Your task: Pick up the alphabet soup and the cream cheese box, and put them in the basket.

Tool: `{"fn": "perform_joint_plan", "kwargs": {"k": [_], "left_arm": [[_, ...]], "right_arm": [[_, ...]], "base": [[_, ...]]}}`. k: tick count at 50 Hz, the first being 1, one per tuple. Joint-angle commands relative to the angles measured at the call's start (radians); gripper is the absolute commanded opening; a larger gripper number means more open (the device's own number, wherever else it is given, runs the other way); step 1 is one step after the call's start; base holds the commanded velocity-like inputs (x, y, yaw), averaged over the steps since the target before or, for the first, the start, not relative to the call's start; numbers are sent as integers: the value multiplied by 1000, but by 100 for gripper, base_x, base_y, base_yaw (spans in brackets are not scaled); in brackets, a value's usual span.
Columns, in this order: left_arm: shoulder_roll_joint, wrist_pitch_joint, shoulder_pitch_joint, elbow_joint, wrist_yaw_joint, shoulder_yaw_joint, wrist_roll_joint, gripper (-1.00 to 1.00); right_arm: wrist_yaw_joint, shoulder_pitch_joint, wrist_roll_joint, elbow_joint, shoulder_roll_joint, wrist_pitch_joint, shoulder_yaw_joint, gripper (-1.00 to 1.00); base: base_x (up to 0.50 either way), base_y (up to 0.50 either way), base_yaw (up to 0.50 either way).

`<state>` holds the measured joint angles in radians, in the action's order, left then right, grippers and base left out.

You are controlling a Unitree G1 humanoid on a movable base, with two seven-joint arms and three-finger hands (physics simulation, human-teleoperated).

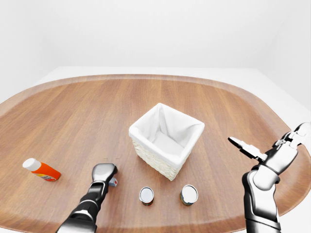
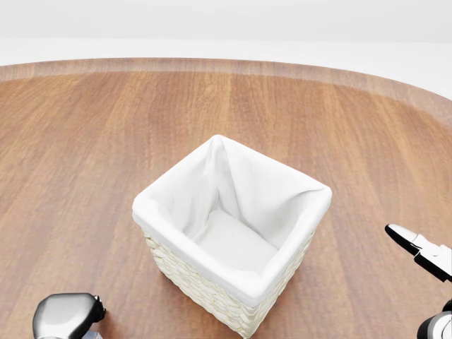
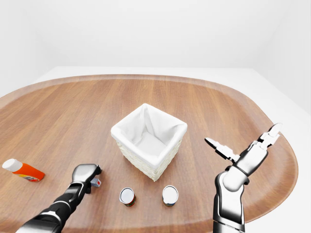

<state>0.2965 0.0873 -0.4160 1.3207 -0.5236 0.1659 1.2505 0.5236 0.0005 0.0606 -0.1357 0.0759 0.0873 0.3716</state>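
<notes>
Step in hand looks like the first pick: left hand [image 1: 104,173] sits low on the wooden counter [image 1: 73,111], fingers curled over a small grey-red thing [image 1: 113,182] (prob. the cream cheese box, can't tell). Right hand [image 1: 266,151] hovers with fingers spread, empty. Two round metal-top cans [image 1: 146,195] stand near, one maybe the soup. Next: lift it and carry it over the woven, cloth-lined basket [image 1: 166,140], empty so far

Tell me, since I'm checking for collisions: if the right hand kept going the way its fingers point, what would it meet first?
The right hand points its open fingers up and left in the left-eye view, toward the basket. The bare table lies between, so the basket's right wall looks first. Height is unclear; it may pass over the rim.
</notes>
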Motion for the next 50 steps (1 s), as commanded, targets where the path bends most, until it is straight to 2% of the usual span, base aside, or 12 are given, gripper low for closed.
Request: {"fn": "perform_joint_plan", "kwargs": {"k": [1,14,24,35,42,47,50], "left_arm": [[26,0,172,16,0,-4,16,-100],[51,0,207,-68,0,-16,-2,-100],[67,0,274,-224,0,-56,-12,-100],[73,0,303,-291,9,-78,-7,-100],[77,0,354,-419,76,-111,-12,-100],[73,0,361,-455,101,-134,-30,-100],[67,0,382,-532,145,-152,-39,-100]], "right_arm": [[0,-2,0,9,1,0,-1,100],[0,1,0,1,0,0,-1,100],[0,2,-1,3,0,0,0,100],[0,5,0,-12,-2,0,-1,100],[0,2,2,-1,-1,0,0,100],[0,1,3,0,-1,0,-1,100],[0,2,0,-6,0,0,1,100]], "base": [[0,0,0],[0,0,0],[0,0,0],[0,0,0],[0,0,0],[0,0,0],[0,0,0]]}}
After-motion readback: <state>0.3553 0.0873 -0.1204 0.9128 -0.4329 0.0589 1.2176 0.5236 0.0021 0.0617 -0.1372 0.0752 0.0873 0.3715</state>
